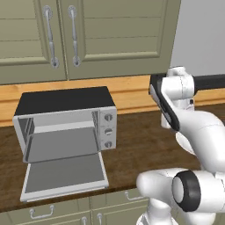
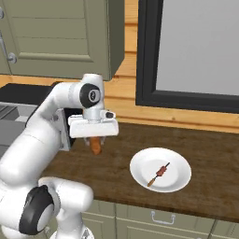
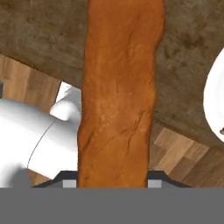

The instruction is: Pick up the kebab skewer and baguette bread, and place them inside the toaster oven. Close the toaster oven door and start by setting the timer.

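Orange-brown and slim, the baguette bread (image 3: 118,92) runs up the middle of the hand view from bottom to top, clamped in the end effector (image 2: 95,140). In the right base view the loaf's lower end pokes out below the end effector at centre left, hanging above the dark wooden bench (image 2: 205,154). Lower right of centre in that view, the white plate (image 2: 179,182) sits on the bench with the kebab skewer (image 2: 158,174) lying on it, well apart from the loaf. In the left base view the toaster oven (image 1: 66,123) stands at left centre, its toaster oven door (image 1: 65,176) dropped fully open toward the bench edge. Green cabinets (image 1: 88,35) hang along the top of that view.
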Controlling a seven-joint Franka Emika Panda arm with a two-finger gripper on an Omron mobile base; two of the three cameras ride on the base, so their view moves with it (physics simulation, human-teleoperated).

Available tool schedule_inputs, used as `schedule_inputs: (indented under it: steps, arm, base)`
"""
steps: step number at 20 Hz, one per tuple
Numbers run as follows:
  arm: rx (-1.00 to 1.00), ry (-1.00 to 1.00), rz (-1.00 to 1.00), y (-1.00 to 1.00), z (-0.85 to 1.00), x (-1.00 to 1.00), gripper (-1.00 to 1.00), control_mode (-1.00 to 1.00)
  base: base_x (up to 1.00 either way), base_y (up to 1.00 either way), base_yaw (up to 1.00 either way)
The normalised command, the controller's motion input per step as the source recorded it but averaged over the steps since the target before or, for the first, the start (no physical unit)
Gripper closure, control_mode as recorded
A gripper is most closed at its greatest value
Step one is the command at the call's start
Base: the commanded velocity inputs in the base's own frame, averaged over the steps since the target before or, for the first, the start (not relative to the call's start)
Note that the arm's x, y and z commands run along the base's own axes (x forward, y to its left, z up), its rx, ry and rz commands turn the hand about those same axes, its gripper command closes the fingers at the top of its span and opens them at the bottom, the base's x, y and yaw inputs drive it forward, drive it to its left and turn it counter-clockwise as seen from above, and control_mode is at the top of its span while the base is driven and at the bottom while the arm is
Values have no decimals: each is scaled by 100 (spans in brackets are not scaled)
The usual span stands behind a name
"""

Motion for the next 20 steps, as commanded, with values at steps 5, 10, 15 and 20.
schedule_inputs:
  steps: [5, 10, 15, 20]
  arm:
    - [-1, -5, 44, 77, 28, -24, 100, -100]
    - [8, -14, 55, 64, 0, -3, 100, -100]
    - [15, 0, 50, 84, 0, 17, 100, -100]
    - [11, -3, 43, 83, 0, 3, 100, -100]
  base:
    - [0, 0, 0]
    - [0, 0, 0]
    - [0, 0, 0]
    - [0, 0, 0]
